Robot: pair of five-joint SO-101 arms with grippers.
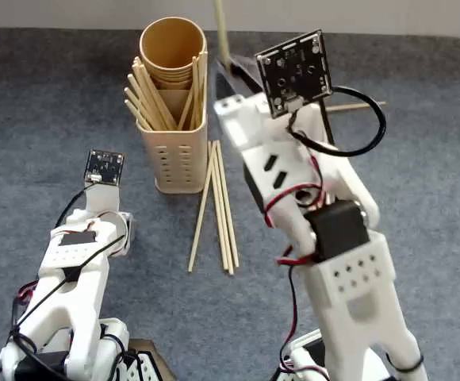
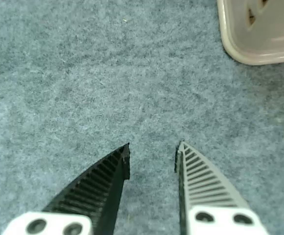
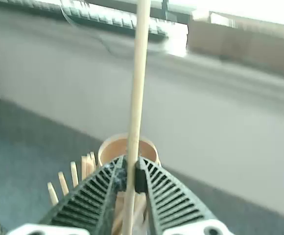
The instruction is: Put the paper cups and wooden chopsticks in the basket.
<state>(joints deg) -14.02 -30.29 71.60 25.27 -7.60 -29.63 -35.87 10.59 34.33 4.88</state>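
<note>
Step in hand: getting one pale wooden chopstick into the tall beige perforated plastic basket, upper centre of the high view, which holds stacked brown paper cups and several sticks. Right end effector is clenched on it, upright, near the basket rim. Left end effector is released over the grey carpeted desk. Next, probably: centre over the opening, lower, let go, then fetch the loose chopsticks lying right of the basket base.

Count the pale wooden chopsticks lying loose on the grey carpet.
5, as far as I can tell: four chopsticks fanned beside the perforated beige plastic basket, one partly hidden behind the right arm. Overlap may hide more.
</note>
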